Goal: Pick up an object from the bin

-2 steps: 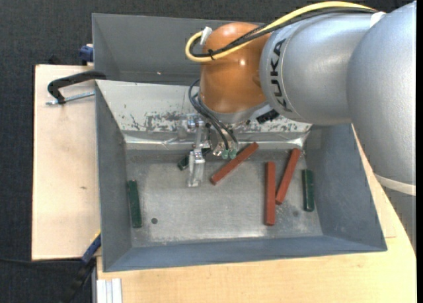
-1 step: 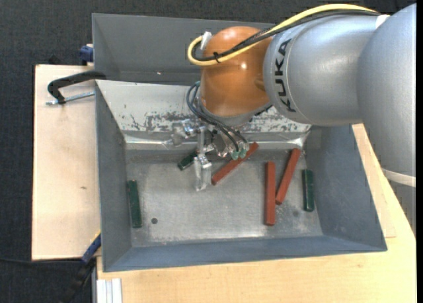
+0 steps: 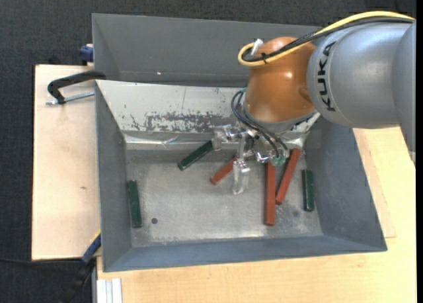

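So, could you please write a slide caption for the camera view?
Robot claw low in the grey bin, beside a short red stick, two long red sticks nearby.

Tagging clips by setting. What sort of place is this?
Probably a robotics lab's bin-picking test cell: a KUKA arm reaches into a scuffed grey metal bin holding a few loose red sticks and green sticks.

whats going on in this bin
The robot arm has its gripper low in the middle of the grey bin, right beside a short red stick. A dark green stick lies just left of it, two long red sticks just right. All lie on the bin floor; nothing is lifted yet.
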`<state>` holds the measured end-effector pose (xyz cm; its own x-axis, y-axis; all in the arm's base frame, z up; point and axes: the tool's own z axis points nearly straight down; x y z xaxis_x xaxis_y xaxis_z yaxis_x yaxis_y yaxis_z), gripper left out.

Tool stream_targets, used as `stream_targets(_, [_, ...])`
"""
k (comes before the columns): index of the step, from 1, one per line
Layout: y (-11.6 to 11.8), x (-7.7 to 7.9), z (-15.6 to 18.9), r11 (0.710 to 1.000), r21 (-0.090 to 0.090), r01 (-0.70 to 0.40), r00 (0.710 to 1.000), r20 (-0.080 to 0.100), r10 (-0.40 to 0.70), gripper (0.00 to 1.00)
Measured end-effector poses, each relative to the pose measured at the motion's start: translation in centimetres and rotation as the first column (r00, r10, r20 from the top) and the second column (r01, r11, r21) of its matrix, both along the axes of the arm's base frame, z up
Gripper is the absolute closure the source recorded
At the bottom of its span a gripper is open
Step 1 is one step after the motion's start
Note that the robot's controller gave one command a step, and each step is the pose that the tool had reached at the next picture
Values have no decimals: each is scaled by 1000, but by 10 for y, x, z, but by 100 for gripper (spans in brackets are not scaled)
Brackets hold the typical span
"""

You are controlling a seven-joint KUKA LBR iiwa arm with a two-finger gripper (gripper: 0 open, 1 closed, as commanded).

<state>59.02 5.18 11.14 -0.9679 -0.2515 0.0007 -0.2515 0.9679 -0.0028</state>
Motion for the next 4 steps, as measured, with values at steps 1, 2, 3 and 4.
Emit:
stream_targets(1, [22, 2, -32, 986, 3, -168, 986, 3, 168, 0])
stream_targets(2, [-29, 9, -40, 998, 4, -62, 998, 5, 62, 100])
stream_targets(3, [-29, 9, -40, 998, 4, -62, 998, 5, 62, 100])
stream_targets(4, [-29, 8, -37, 998, 5, -62, 998, 1, 62, 100])
